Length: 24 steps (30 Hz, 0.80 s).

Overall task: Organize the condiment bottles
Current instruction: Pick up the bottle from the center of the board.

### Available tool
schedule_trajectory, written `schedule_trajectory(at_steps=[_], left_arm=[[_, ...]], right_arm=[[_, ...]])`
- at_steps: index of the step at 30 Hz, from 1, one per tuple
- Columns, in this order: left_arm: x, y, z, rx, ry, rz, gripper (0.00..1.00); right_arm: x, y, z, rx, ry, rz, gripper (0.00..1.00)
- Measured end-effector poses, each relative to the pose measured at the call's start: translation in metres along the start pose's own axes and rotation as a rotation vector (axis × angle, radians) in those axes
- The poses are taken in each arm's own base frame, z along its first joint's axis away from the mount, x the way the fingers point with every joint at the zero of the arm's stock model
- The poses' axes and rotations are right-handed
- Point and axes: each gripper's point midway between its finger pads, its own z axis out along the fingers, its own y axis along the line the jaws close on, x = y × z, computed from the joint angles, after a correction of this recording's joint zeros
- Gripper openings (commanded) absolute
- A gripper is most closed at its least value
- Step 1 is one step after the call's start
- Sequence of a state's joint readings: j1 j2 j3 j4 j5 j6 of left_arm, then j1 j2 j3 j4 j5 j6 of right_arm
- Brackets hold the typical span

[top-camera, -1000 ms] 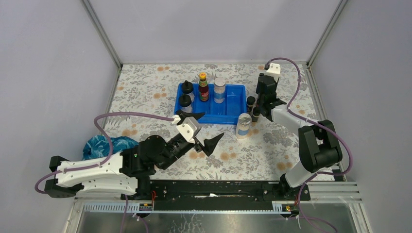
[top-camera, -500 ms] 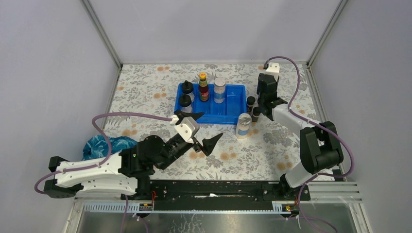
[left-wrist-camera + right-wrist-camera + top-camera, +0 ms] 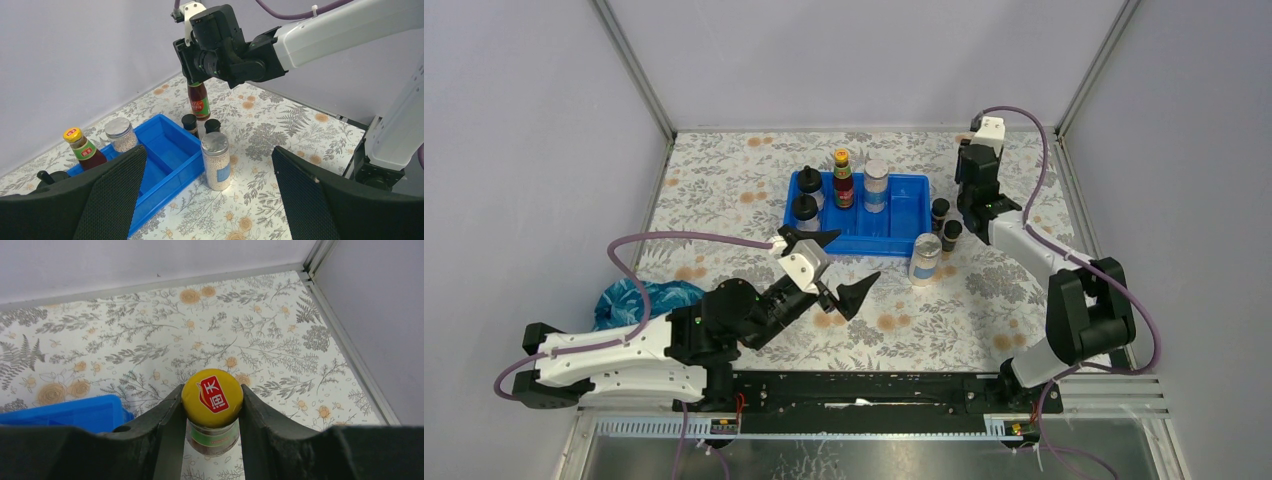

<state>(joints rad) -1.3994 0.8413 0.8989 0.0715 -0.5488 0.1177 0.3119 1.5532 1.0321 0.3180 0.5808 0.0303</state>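
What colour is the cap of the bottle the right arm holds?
Yellow: the cap shows best in the right wrist view.

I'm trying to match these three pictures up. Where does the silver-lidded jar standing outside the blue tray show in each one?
Top view: the jar is right of centre, just off the tray's near right corner.
Left wrist view: the jar is at the middle, on the table beside the tray.
Right wrist view: not in it.
Shared landmark: the tray, though only a corner of it shows in the right wrist view.
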Motion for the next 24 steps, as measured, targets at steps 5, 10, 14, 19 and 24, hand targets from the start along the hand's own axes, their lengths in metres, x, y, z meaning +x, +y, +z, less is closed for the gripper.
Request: schedule_trajectory(at_steps=[5, 10, 14, 19, 24], left_arm=[[-0.002, 0.003, -0.002, -0.012, -0.007, -0.005, 0.99], [-0.005, 0.007, -0.004, -0.026, -0.015, -0.013, 0.99], [-0.007, 0.010, -0.005, -0.037, -0.021, -0.032, 0.99], [-0.011, 0.012, -0.008, -0.045, -0.032, -0.062, 0.99], [-0.017, 0.016, -0.013, -0.051, -0.049, -0.090, 0.99]], right_arm=[[-0.022, -0.001, -0.004, -0.004, -0.039, 0.019, 0.00], [-0.051, -0.001, -0.015, -0.036, -0.075, 0.019, 0.00], [-0.075, 0.002, -0.023, -0.074, -0.107, 0.025, 0.00], [-0.104, 0.010, -0.038, -0.159, -0.150, 0.031, 0.00], [-0.122, 0.027, -0.052, -0.251, -0.174, 0.024, 0.00]])
